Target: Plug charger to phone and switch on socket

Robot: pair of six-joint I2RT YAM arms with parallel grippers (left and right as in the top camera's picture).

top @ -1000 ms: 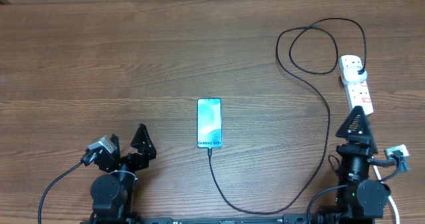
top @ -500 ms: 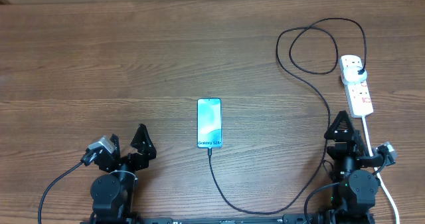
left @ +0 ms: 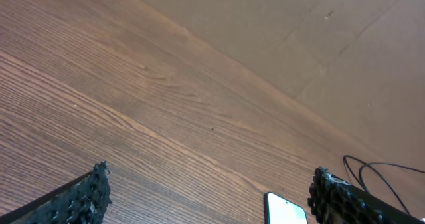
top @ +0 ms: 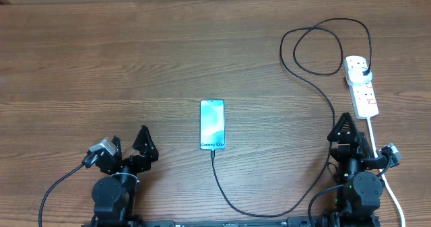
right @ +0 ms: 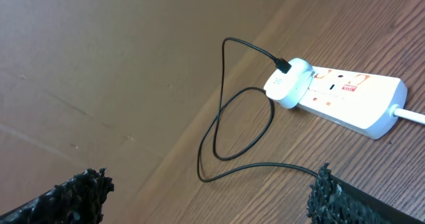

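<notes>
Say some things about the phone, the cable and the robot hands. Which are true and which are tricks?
The phone lies screen up. True.
The black cable reaches the phone's near end. True.
The left hand holds the phone. False: it is open, empty and apart from it.
The power strip lies beside the left hand. False: it lies nearer the right hand.
The right hand is shut. False: it is open.

Overhead: looks straight down on the whole tabletop (top: 135, 52). Wrists: low, close, facing the far edge; shares with overhead the phone (left: 285, 212) (left) and the socket (right: 345, 94) (right).
</notes>
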